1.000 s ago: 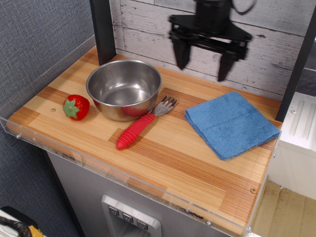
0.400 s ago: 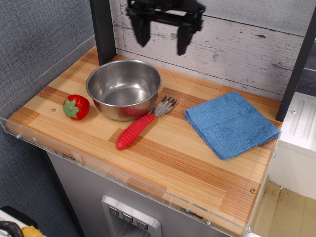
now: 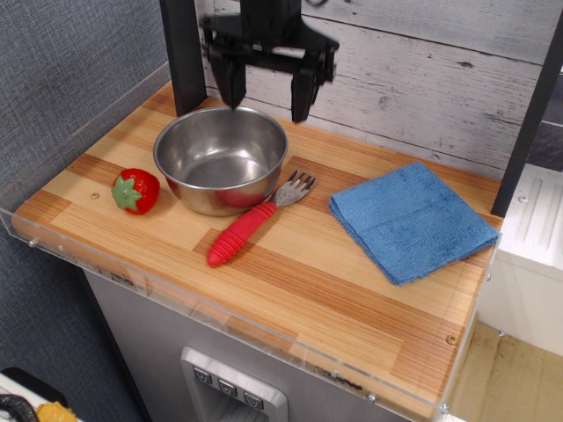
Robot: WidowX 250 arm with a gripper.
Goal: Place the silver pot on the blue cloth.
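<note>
On the wooden desk stand one round shiny silver pot, upright, mouth up, at ten o'clock; one square blue cloth, lying flat at three o'clock; one red-handled fork; one red strawberry. The black gripper hangs spread above the pot's right rim.

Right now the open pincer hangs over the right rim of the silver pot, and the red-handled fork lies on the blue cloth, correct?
Not quite. The fork lies on the wooden table, its tines beside the silver pot, well apart from the blue cloth. The observation.image view shows this. The rest holds: the open pincer hangs over the pot's right rim.
</note>
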